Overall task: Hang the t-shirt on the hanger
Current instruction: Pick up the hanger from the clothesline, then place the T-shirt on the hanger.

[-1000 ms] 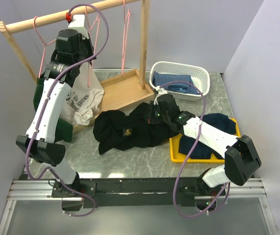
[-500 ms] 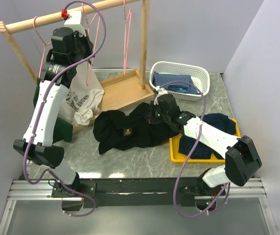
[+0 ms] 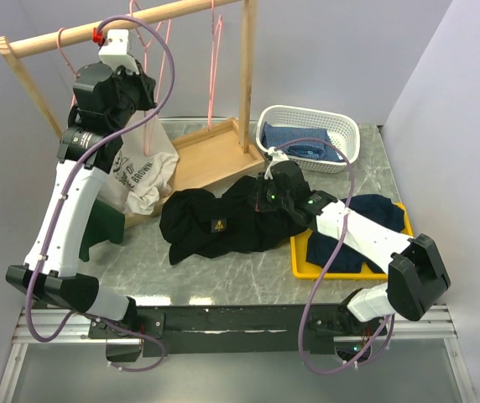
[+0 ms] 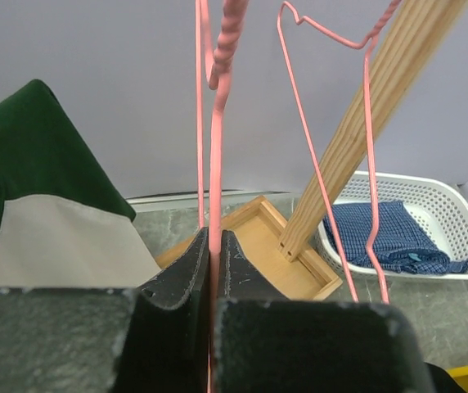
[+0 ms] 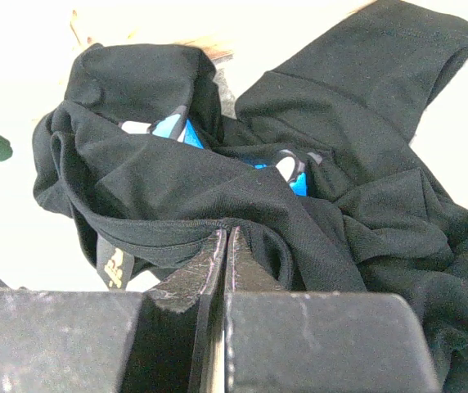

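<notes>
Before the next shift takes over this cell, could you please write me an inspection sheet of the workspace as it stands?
Surface: grey marble table, partly covered by clothes.
Job's things: black t-shirt crumpled mid-table; pink hanger up at the wooden rack.
Clutter: white basket with blue cloth; yellow tray with navy garment; white tote bag hanging at the rack.
End effectors: left end effector shut on hanger; right end effector shut on t-shirt.
Cables: purple cables loop along both arms.
Surroundings: plain walls.

I work in a robot lab cell: plain lilac partition walls (image 3: 324, 50) box in a marbled table (image 3: 223, 277), and an aluminium rail (image 3: 64, 329) along the frame's bottom anchors me.
</notes>
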